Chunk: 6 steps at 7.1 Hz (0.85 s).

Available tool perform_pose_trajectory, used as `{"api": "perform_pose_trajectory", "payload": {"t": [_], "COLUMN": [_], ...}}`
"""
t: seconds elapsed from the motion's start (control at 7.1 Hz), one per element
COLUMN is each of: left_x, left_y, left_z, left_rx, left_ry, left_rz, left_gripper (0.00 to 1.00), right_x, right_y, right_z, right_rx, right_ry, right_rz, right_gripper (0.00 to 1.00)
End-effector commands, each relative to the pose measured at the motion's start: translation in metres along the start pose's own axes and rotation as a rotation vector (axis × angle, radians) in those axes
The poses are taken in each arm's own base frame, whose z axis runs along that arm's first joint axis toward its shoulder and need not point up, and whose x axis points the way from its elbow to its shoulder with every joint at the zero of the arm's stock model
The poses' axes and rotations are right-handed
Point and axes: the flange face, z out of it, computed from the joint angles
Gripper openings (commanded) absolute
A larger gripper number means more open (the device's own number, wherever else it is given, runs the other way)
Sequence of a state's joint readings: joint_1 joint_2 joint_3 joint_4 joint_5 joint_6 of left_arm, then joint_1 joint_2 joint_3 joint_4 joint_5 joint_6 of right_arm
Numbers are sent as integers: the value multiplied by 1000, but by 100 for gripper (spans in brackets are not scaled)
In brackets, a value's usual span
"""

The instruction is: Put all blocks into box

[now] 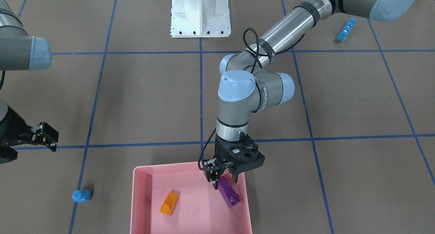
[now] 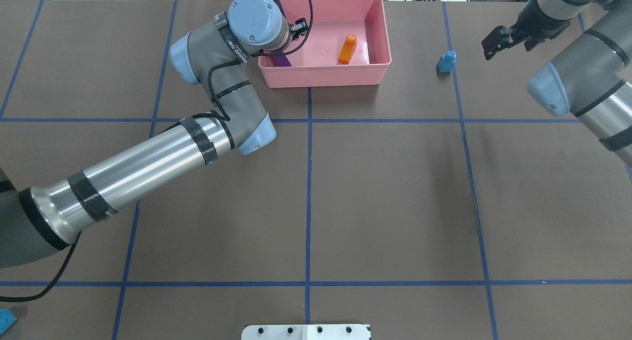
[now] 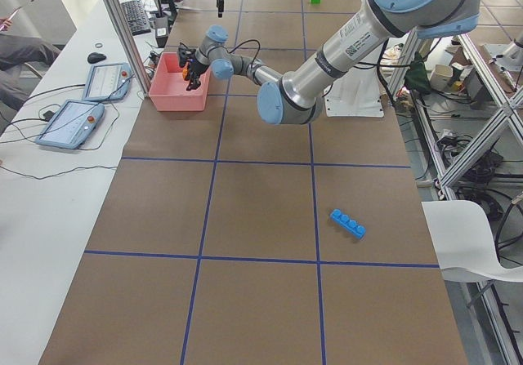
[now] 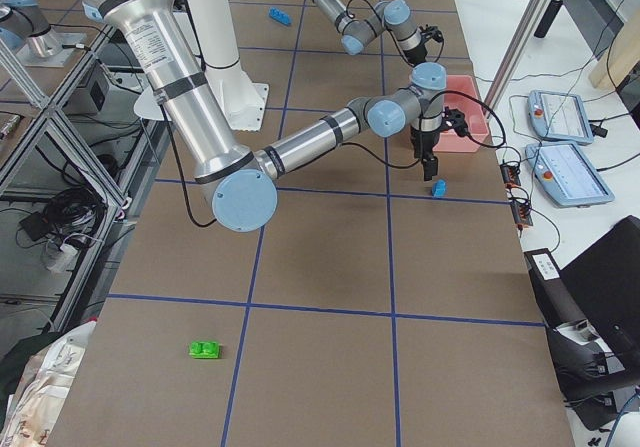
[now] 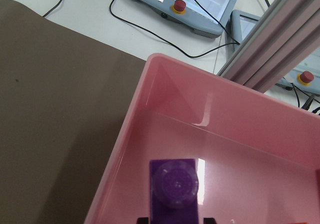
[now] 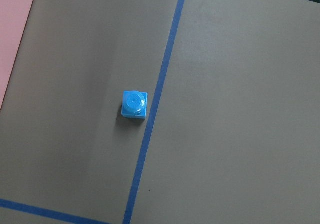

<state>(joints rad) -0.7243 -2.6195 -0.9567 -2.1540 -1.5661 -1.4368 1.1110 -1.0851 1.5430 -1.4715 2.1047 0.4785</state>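
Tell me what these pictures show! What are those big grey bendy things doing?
Those are two robot arms with two-finger grippers. Four cameras stand around the brown table, two sit on the wrists. Their job: put toy bricks into the shallow pink plastic box. An orange studded brick lies inside. The left gripper hangs over the box and has just let go of a purple studded brick, which now lies in the box. The right gripper is open, near a small light-blue brick on the table. A long light-blue brick and a green brick lie farther off.
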Motion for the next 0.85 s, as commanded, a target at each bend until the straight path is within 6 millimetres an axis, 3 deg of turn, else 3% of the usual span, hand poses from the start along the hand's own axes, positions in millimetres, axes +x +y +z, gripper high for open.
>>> {"api": "perform_pose_trajectory", "payload": {"t": [0.0,0.14,0.28,0.42,0.7], "left_x": [-5,-41,-79,-103,-103], "left_y": [8,13,12,14,16], "left_z": [-18,-26,-38,-46,-50], "left_rx": [-14,-69,-86,-86,-84], "left_ry": [35,50,71,75,82], "left_rz": [167,269,326,334,335], "left_gripper": [100,100,100,100,100], "right_x": [-9,-23,-21,-25,-54], "right_y": [-25,-44,-49,-58,-74], "right_z": [19,25,56,74,97], "right_rx": [-14,-14,26,51,92], "right_ry": [3,-1,-28,-50,-65], "right_rz": [17,24,40,53,90], "right_gripper": [100,100,100,100,100]}}
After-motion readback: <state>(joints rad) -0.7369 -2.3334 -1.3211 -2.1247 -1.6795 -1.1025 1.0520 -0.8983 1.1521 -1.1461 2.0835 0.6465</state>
